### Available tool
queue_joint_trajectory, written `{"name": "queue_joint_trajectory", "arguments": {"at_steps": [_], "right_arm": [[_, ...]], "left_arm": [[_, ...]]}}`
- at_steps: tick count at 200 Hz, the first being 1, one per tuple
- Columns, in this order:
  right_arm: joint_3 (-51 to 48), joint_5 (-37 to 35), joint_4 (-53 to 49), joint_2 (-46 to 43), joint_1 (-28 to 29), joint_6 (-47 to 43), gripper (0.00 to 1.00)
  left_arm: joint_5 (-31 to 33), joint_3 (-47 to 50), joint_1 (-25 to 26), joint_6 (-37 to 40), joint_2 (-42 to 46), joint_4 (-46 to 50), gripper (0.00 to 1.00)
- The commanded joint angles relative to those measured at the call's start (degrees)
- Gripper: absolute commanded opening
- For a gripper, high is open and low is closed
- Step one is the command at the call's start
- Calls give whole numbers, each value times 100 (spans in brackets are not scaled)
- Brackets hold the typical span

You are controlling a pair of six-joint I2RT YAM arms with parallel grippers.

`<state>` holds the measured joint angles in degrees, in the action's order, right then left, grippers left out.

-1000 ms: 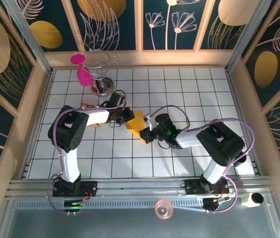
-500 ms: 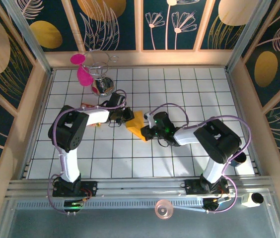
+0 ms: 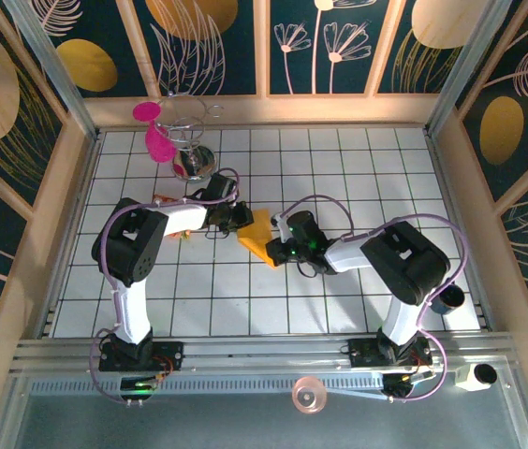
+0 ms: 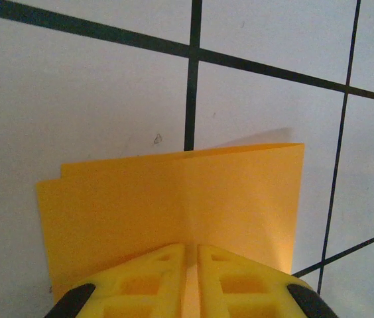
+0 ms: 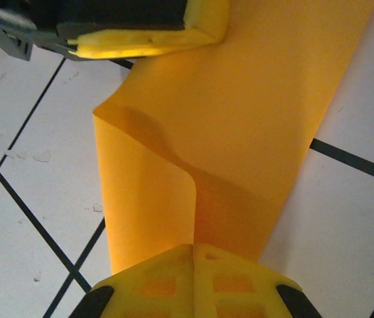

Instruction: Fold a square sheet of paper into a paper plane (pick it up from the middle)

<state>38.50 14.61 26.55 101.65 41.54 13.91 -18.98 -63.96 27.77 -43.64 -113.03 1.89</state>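
The square sheet of paper (image 3: 257, 236), plain orange-yellow, is folded double and held just above the tiled table between both arms. My left gripper (image 3: 239, 221) is shut on its left edge; in the left wrist view the sheet (image 4: 174, 199) spreads beyond the pinching gripper (image 4: 191, 248). My right gripper (image 3: 279, 251) is shut on the opposite edge. In the right wrist view the sheet (image 5: 253, 119) runs from this gripper (image 5: 194, 248) up to the left gripper's yellow fingers (image 5: 147, 36), one layer bulging out in a loop. A paper plane is out of view.
A glass on a shiny base (image 3: 189, 150) and a pink object (image 3: 156, 136) stand at the back left. A red-and-yellow packet (image 3: 164, 199) peeks out beside the left arm. A dark cup (image 3: 451, 299) sits at the right. Wooden walls (image 3: 72, 196) enclose the table.
My right gripper has shifted a little left, toward the left gripper, and the sheet between them has bunched narrower. The left gripper has stayed put.
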Motion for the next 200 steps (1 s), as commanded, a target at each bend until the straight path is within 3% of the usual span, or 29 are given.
{"name": "queue_joint_trajectory", "arguments": {"at_steps": [1, 66, 105, 153, 200], "right_arm": [[175, -216, -157, 109, -49, 11, 0], [236, -207, -297, 195, -49, 39, 0], [236, -200, -347, 183, -49, 136, 0], [263, -180, -352, 198, -67, 321, 0], [351, -294, -524, 259, -85, 506, 0]], "left_arm": [[69, -57, 35, 100, -234, 383, 14], [84, -233, 36, 162, -137, 479, 14], [316, -183, 36, -81, 557, 242, 21], [304, 862, 36, -791, 1434, -458, 24], [-123, 2006, 246, -1795, 1953, -1646, 16]]}}
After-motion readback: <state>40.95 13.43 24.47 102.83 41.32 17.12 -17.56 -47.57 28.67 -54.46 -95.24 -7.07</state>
